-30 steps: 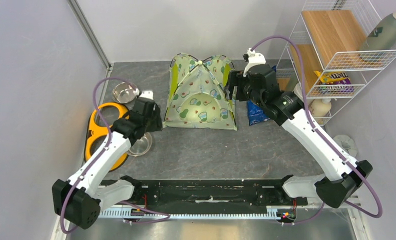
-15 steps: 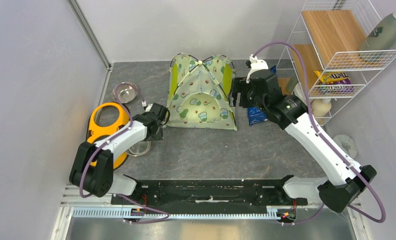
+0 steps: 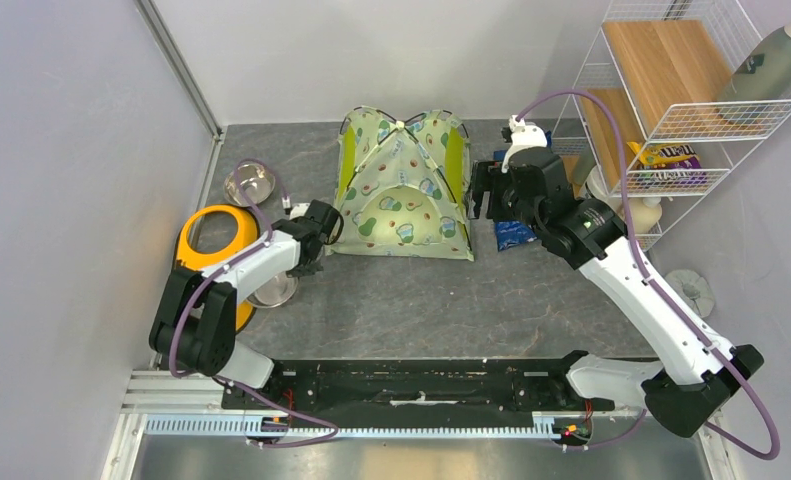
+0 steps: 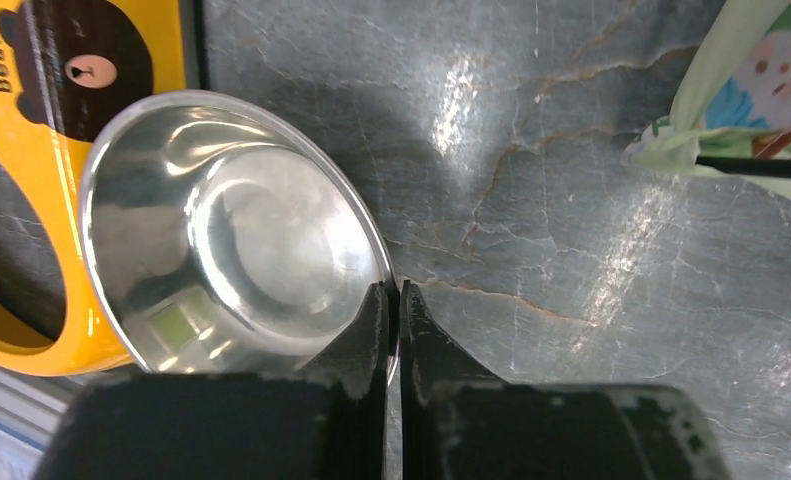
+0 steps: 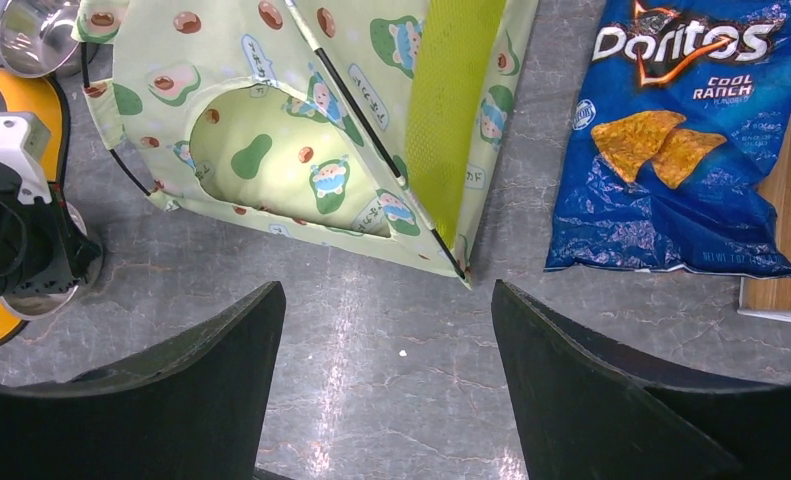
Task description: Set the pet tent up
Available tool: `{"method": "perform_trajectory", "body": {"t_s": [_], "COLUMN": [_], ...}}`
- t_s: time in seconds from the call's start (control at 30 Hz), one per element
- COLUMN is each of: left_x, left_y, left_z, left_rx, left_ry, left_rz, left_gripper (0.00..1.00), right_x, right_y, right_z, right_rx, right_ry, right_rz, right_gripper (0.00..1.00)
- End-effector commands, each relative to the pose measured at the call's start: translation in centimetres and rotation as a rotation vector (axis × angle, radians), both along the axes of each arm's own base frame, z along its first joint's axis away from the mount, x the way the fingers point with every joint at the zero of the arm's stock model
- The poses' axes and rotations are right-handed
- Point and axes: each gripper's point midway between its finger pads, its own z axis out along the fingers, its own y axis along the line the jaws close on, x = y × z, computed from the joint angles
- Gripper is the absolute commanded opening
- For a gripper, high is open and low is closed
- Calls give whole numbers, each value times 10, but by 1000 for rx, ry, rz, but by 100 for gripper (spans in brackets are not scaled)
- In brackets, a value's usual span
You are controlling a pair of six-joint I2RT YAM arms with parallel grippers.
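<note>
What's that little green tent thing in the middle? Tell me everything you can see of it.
The pet tent is a small dome of soft-looking pale cream-green fabric printed with cartoon avocados, with plain lime-green panels on its sides. Thin black poles run up the seams and cross at the peak. It stands upright, popped into shape, its arched doorway facing the near edge. It sits toward the back of the grey stone-look table; nothing is gripping it.

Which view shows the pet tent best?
Top external view: the whole pet tent is visible, uncovered. The right wrist view is closer but crops part of it. The left wrist view catches only one corner with a black pole.
</note>
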Motion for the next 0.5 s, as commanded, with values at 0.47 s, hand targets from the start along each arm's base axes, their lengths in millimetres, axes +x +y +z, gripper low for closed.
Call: {"method": "perform_trajectory", "body": {"t_s": [0.47], "left_x": [37], "left_y": [20], "left_z": [124], "left_rx": [108], "left_ry": [-265], "left_rz": [13], "left_gripper": [2], "right_x": [11], "right_y": [0], "right_z": [19], "right_rx": [12], "right_ry": [-46], "right_rz": [-37], "right_gripper": [82]}}
